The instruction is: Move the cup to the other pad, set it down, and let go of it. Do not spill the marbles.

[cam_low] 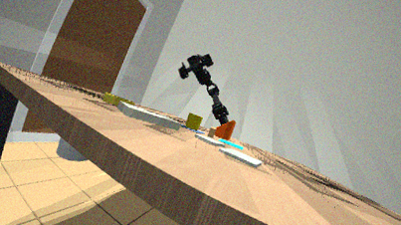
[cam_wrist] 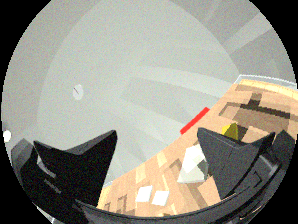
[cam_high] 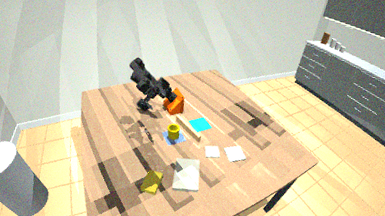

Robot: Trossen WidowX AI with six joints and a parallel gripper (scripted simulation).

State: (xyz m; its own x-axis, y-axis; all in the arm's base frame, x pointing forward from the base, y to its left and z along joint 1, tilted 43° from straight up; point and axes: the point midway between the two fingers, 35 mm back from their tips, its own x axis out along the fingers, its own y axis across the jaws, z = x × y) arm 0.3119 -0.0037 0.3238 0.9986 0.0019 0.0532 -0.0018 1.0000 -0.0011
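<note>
Yellow cup [cam_high: 173,131], seated on the blue pad [cam_high: 177,139]: judged light, rigid, spill-prone; best gripped upright at mid-wall. End effector [cam_low: 196,64] spread, held above.

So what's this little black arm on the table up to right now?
Not much yet. The arm is raised above the wooden table, its gripper open and holding nothing. The yellow cup it is meant to move stands untouched on a blue pad. The cyan pad nearby, beyond a small wooden bar, has nothing on it.
</note>
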